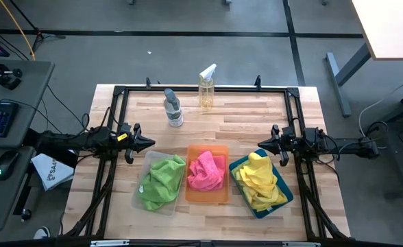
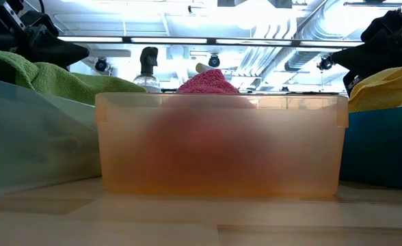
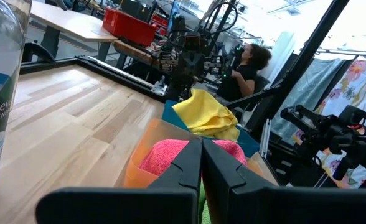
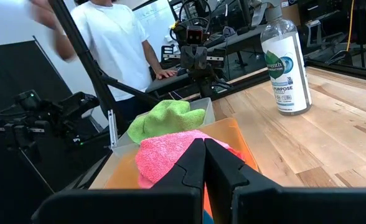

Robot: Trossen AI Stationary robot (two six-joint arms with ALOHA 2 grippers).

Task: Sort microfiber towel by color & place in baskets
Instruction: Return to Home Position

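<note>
Three baskets sit in a row near the table's near edge. The clear basket holds lime green towels, the orange basket holds hot pink towels, and the teal-blue basket holds yellow towels. My left gripper hovers shut just beyond the clear basket's far left corner. My right gripper hovers shut just beyond the teal-blue basket's far end. Both hold nothing. In the low view the orange basket fills the middle, with pink towel heaped above its rim.
Two spray bottles stand toward the far edge: a clear one with a dark top and a yellowish one with a white trigger. Bare wood lies between the bottles and the baskets. A person in a white shirt stands beyond the table's left side.
</note>
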